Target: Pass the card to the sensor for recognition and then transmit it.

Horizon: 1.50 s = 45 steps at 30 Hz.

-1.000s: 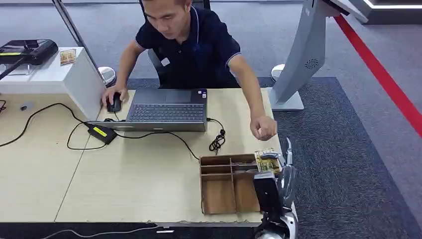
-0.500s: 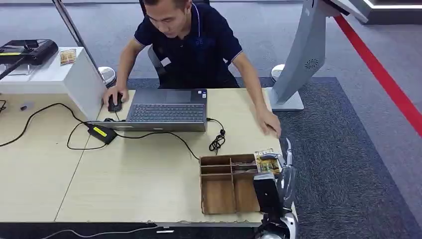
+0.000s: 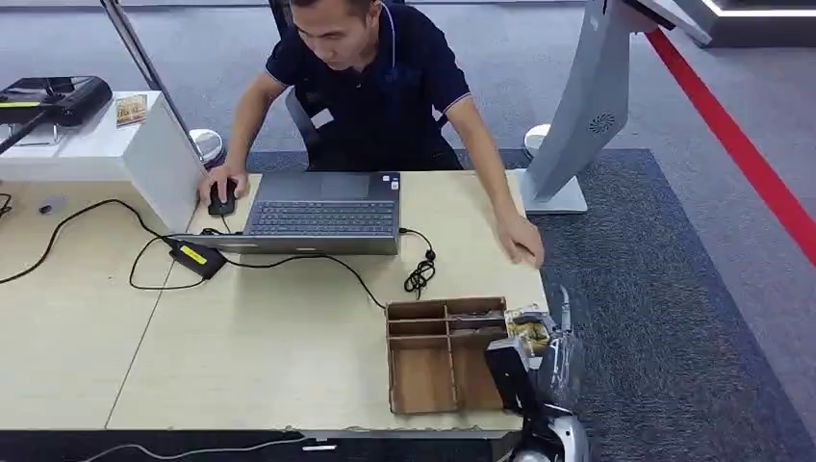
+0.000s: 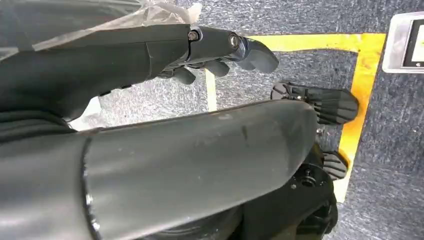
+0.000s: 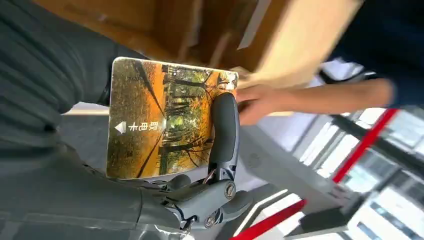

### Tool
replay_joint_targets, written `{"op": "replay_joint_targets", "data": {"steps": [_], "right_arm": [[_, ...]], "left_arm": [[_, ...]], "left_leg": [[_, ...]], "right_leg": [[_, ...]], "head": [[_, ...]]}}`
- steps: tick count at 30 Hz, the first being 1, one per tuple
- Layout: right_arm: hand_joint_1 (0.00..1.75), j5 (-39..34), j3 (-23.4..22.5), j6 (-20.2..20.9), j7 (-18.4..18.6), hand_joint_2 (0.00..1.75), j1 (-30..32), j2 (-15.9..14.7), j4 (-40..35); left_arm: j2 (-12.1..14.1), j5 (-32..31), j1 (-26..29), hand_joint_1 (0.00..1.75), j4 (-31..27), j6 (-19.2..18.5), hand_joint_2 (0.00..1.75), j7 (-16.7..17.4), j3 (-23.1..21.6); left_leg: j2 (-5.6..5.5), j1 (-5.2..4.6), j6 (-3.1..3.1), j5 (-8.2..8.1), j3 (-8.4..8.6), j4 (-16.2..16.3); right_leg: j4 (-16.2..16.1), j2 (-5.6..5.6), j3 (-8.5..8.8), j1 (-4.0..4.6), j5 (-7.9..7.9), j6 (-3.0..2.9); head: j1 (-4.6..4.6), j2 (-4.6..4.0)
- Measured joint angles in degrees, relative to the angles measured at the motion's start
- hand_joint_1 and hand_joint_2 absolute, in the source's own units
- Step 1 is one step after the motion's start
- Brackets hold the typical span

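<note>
My right hand (image 3: pixel 537 368) holds a card (image 3: pixel 528 330) printed with an orange autumn forest, just off the right side of a brown wooden divider box (image 3: pixel 391 358) at the table's front right. In the right wrist view the thumb (image 5: pixel 224 131) presses across the card (image 5: pixel 160 120), and a person's hand (image 5: pixel 254 104) lies beyond it. That hand (image 3: pixel 521 242) rests on the table's right edge, a little beyond my hand. A black device (image 3: pixel 56 97) sits on a white stand at the far left. My left hand (image 4: pixel 220 47) hangs over the floor, fingers loosely bent, holding nothing.
A person sits behind the wooden table (image 3: pixel 289 337) at a laptop (image 3: pixel 322 214), their other hand on a mouse (image 3: pixel 222 199). Black cables (image 3: pixel 420 274) trail across the tabletop. A grey kiosk stand (image 3: pixel 589 106) rises right of the table. A small card (image 3: pixel 131 109) stands on the white stand.
The person's hand came down onto the table's right edge. My right hand shifted slightly right and toward me with the card, away from the box's edge.
</note>
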Motion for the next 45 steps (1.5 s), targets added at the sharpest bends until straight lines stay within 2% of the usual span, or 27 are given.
{"op": "replay_joint_targets", "data": {"steps": [5,12,32,45], "right_arm": [[1.75,2.73,-7.91,0.0,-3.06,1.75,-0.78,0.26,8.3],[1.75,3.8,-13.42,-0.02,-3.3,1.75,-1.89,1.38,14.29],[1.75,4.37,-17.24,-0.09,-4.26,1.75,-3.59,2.84,18.61],[1.75,3.25,-19.58,-0.17,-8.81,1.75,-4.22,4.31,18.5]], "left_arm": [[0.22,-0.04,0.06,0.0,0.0,-0.02,0.0,0.07,-0.02],[0.22,-0.02,0.01,0.0,0.0,-0.02,0.0,0.07,-0.02],[0.22,0.0,0.01,0.0,0.0,-0.02,0.0,0.07,-0.02],[0.24,-0.09,0.02,0.0,0.0,-0.15,0.0,0.07,-0.02]], "left_leg": [[0.0,-0.01,0.0,0.0,-0.02,0.0],[0.01,0.0,0.0,0.0,-0.02,0.0],[0.01,0.0,0.0,0.0,0.02,0.0],[0.01,-0.01,0.0,0.0,0.02,0.0]], "right_leg": [[0.0,0.0,-0.01,-0.01,0.0,0.0],[0.01,0.0,-0.03,0.0,0.0,0.0],[0.0,0.0,0.01,0.0,0.0,0.0],[0.01,0.0,0.02,0.0,0.01,0.0]], "head": [[0.0,0.0],[0.0,0.0],[0.0,0.0],[0.0,0.0]]}}
